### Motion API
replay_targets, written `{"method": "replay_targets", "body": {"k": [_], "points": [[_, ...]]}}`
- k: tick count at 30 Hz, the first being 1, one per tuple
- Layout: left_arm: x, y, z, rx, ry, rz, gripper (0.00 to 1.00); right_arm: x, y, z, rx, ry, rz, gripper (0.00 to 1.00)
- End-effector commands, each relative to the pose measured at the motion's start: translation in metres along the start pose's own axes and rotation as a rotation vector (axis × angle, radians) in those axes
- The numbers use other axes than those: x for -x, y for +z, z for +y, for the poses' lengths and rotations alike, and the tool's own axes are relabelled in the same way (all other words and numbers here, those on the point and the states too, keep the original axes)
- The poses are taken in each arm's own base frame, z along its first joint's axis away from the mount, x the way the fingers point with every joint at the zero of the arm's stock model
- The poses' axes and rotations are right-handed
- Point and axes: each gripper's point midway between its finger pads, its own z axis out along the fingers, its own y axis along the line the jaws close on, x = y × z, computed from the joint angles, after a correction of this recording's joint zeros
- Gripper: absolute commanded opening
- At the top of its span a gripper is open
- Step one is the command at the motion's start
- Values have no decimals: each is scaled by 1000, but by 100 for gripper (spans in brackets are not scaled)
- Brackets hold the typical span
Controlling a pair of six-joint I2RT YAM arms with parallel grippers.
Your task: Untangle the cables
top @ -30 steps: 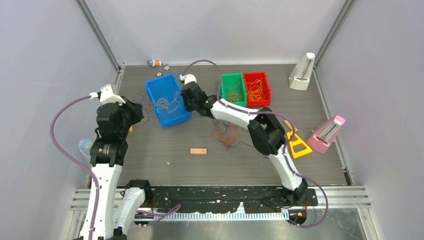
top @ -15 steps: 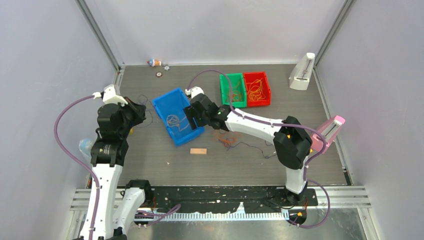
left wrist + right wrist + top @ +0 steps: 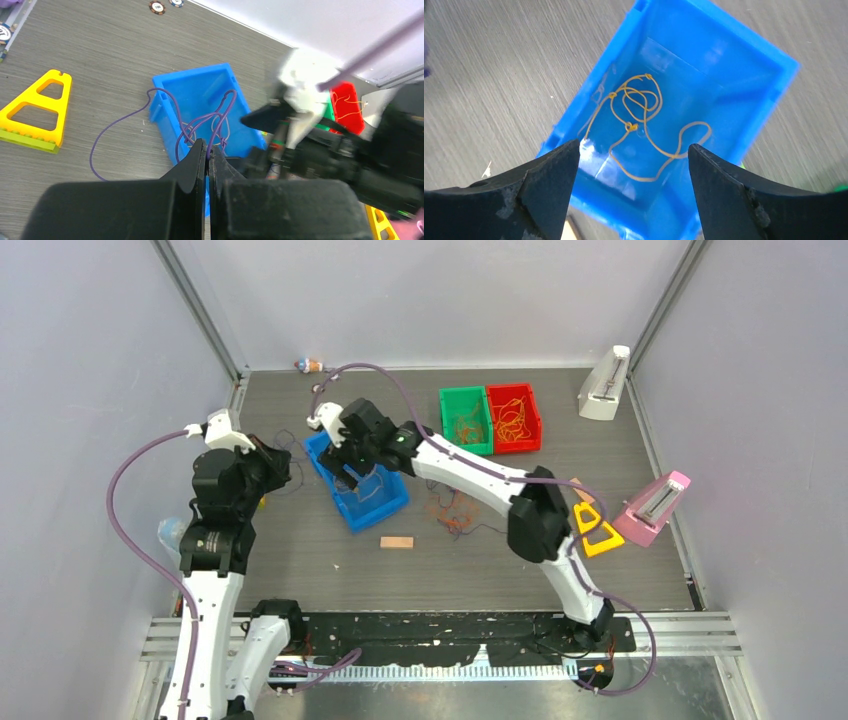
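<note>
My left gripper (image 3: 207,150) is shut on a thin purple cable (image 3: 121,117). The strand loops up over the rim of the blue bin (image 3: 200,90) and trails left across the floor. An orange cable (image 3: 640,109) lies coiled inside the blue bin (image 3: 734,85). My right gripper (image 3: 633,146) hangs open above it with nothing between the fingers. In the top view my right gripper (image 3: 352,472) is over the far-left end of the blue bin (image 3: 385,502), and my left gripper (image 3: 283,468) is just left of it. A tangle of cables (image 3: 455,510) lies on the table.
A green bin (image 3: 447,400) and a red bin (image 3: 531,400) at the back hold orange strands. A wooden block (image 3: 396,542) lies near the blue bin. A yellow triangle, a pink stand (image 3: 655,505) and a white stand (image 3: 605,370) are on the right.
My right gripper has opened and swung left, from the blue bin's right side to above its far-left end. The bin has slid nearer and rightwards. The left arm has held still.
</note>
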Motion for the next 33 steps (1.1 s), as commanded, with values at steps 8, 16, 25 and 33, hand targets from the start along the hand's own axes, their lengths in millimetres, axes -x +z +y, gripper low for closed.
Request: {"method": "replay_targets", "body": {"k": [8, 16, 25, 33], "points": [[12, -5, -9, -44, 32, -23, 0, -70, 64, 12, 29, 26, 225, 93], [10, -1, -12, -56, 22, -16, 0, -125, 77, 46, 121, 141, 386, 97], [16, -1, -15, -65, 26, -21, 0, -97, 57, 38, 149, -83, 335, 81], [17, -4, -12, -49, 43, -28, 0, -110, 57, 33, 197, -237, 408, 84]]}}
